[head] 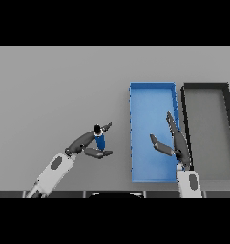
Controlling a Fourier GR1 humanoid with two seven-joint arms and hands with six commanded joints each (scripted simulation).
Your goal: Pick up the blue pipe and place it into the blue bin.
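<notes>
A short blue pipe (99, 139) with a dark end stands on the grey table, left of the blue bin (152, 102). My left hand (88, 142) reaches in from the lower left, fingers behind the pipe and thumb in front, closing round it. My right hand (176, 143) hovers over the right side of the blue bin, fingers straight and thumb spread, holding nothing.
A dark grey bin (228, 114) sits directly right of the blue bin. Bare table stretches across the left and far side.
</notes>
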